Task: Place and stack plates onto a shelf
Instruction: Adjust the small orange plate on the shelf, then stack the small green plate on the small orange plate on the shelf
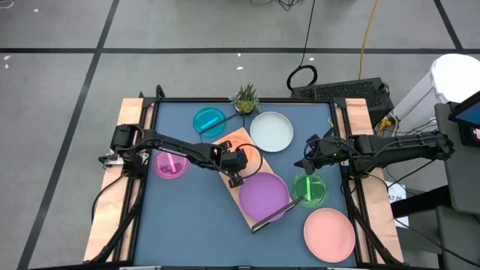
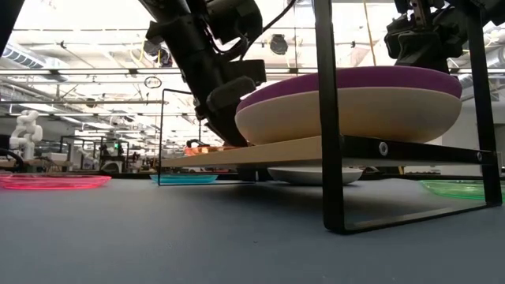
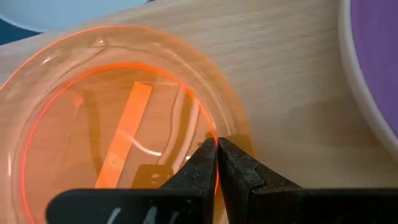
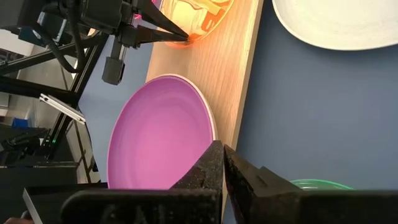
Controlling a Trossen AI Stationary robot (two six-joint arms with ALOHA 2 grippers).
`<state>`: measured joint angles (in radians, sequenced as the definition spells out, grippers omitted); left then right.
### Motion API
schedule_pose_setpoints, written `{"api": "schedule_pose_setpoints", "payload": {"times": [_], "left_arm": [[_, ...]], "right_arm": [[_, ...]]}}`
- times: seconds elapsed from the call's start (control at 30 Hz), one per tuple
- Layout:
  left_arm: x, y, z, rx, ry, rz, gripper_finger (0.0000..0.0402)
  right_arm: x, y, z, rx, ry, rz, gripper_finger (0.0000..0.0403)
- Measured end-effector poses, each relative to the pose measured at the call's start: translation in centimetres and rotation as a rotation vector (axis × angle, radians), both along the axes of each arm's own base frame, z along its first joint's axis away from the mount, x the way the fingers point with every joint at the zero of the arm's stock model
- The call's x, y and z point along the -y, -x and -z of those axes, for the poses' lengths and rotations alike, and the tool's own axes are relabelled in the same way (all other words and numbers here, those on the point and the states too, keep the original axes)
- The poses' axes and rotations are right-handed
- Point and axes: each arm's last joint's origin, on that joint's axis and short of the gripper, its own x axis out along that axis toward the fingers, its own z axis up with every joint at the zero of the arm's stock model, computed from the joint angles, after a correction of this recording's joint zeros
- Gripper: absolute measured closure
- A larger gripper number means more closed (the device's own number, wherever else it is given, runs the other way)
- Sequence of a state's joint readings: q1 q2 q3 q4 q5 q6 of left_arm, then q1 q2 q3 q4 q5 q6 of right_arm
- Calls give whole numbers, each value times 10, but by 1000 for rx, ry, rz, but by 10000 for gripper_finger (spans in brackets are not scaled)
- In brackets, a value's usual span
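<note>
The wooden shelf (image 1: 238,196) lies slantwise in mid-table. On its near-right half the purple plate (image 1: 264,195) sits stacked on the cream plate (image 2: 347,114). The orange translucent plate (image 3: 106,118) lies on the shelf's far-left half, and my left gripper (image 3: 216,144) is shut on its rim. My right gripper (image 4: 222,155) is shut and hovers above the table right of the shelf, touching nothing. The cyan plate (image 1: 209,121), magenta plate (image 1: 171,163), pale blue-white plate (image 1: 271,130), green plate (image 1: 310,190) and salmon plate (image 1: 328,234) rest flat on the blue tabletop. My left gripper pinches the orange plate's rim (image 3: 211,132) on the side toward the purple plate, one finger inside the rim and one outside. The fingers (image 3: 239,168) slant down from above. The plate lies flat with its base on the shelf's wood.
A small potted plant (image 1: 245,97) stands at the table's far edge. The shelf's black wire legs (image 2: 330,118) rise in front of the low camera. A keyboard (image 1: 341,91) lies beyond the table's far-right corner. Bare blue tabletop shows at the near left.
</note>
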<state>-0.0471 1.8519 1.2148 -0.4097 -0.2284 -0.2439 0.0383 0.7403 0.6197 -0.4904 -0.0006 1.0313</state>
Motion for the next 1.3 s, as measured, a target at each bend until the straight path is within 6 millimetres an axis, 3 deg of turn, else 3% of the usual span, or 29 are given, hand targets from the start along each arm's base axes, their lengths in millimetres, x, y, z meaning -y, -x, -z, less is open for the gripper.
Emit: {"api": "schedule_pose_setpoints", "payload": {"times": [0.27, 0.6, 0.87, 1.0, 1.3], "left_arm": [[0, 3, -17, 61, 10, 0, 378], [0, 16, -65, 227, 71, -33, 378], [2, 34, -104, 359, 99, -41, 378], [6, 44, -120, 413, 116, -39, 378], [16, 51, -130, 452, 178, -65, 378]], "right_arm": [[1, 4, 4, -60, -13, 56, 403], [0, 25, 21, -345, -78, 66, 403], [4, 18, 13, -362, -167, -23, 403], [11, 13, 17, -473, -170, -59, 401], [33, 3, 46, -729, -210, -174, 325]]}}
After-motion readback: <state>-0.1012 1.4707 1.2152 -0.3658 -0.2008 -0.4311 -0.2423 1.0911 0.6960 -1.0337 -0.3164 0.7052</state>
